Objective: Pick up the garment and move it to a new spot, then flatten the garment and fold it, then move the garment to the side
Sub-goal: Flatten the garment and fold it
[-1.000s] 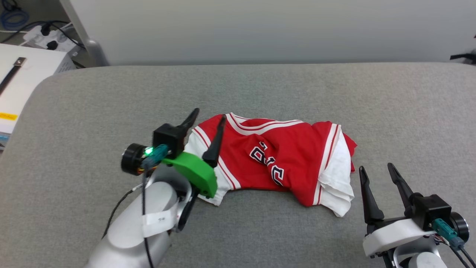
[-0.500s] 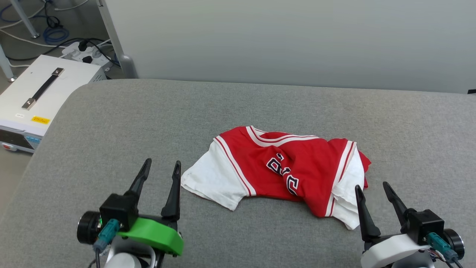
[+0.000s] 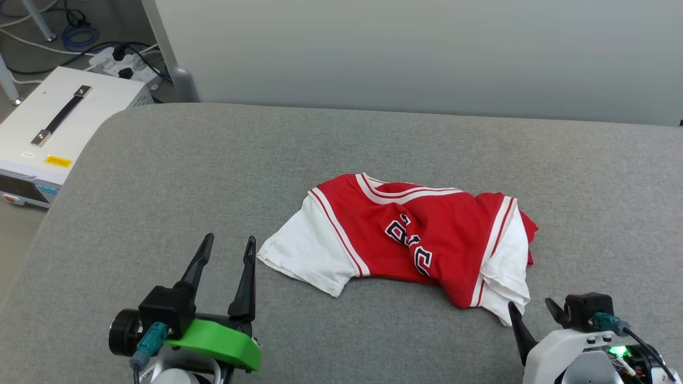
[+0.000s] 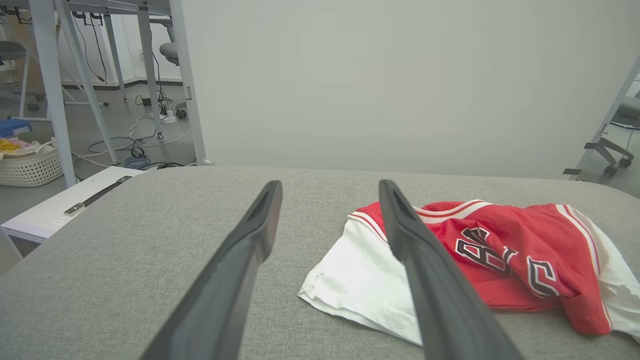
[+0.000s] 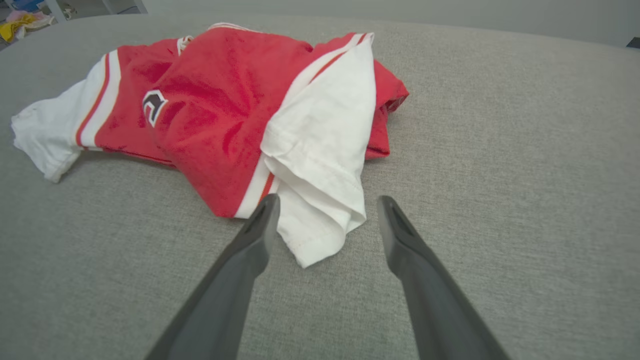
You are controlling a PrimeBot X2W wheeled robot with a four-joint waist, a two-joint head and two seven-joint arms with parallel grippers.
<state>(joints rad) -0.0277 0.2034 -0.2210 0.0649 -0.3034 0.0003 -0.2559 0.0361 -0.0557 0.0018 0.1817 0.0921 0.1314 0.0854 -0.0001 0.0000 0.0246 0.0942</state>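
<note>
A crumpled red basketball T-shirt [image 3: 405, 234] lies unfolded on the middle of a grey padded table [image 3: 213, 160]. The left gripper [image 3: 230, 238] and right gripper [image 3: 530, 305] sit beside its white sleeves, fingers spread, holding nothing. Flattening, folding and moving aside seem not yet done.

The left gripper [image 3: 228, 241] is made up of two long, dark, tapering fingers [image 3: 245, 288] set on a green bracket [image 3: 224, 345]. A black block [image 3: 168, 309] is fitted beside it, with a round black cap [image 3: 121, 333] and a teal plug [image 3: 150, 340] at the block's 8 o'clock. The right gripper [image 3: 531, 306] is carried on a white bracket [image 3: 549, 349]. A second plug [image 3: 605, 321], a black cable [image 3: 648, 352] and a green lamp [image 3: 618, 351] are seen at its 4 o'clock.
</note>
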